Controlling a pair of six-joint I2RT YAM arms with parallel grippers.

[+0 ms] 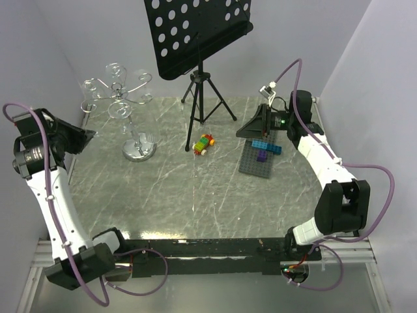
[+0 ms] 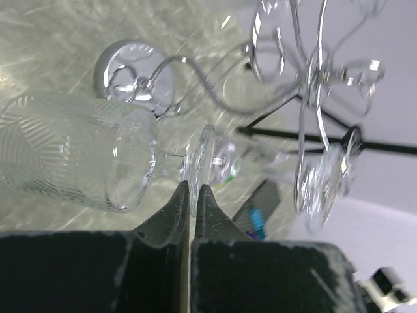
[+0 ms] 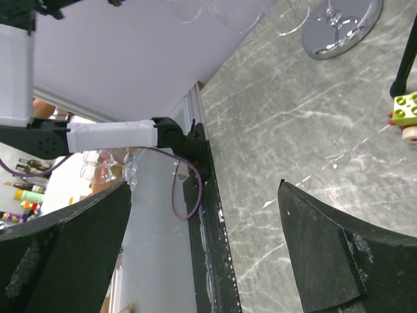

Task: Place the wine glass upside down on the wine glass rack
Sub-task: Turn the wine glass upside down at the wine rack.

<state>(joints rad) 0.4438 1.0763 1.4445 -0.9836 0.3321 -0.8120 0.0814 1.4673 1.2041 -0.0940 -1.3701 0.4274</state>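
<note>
The wine glass (image 2: 71, 156) is clear with a ribbed bowl. In the left wrist view its bowl points toward the rack's round base (image 2: 133, 78) and its foot toward the hooks. My left gripper (image 2: 193, 188) is shut on the rim of that foot. The chrome wine glass rack (image 1: 120, 98) stands at the back left of the table, just to the right of my raised left gripper (image 1: 91, 135). A curled arm runs close by the stem; whether they touch I cannot tell. My right gripper (image 3: 205, 241) is open and holds nothing, hovering at the back right (image 1: 267, 127).
A black perforated music stand (image 1: 195, 32) on a tripod (image 1: 207, 98) stands behind the middle of the table. A small brick toy car (image 1: 204, 145) lies beside it. A grey baseplate (image 1: 260, 163) with blue and purple bricks sits under my right arm. Walls close in on both sides.
</note>
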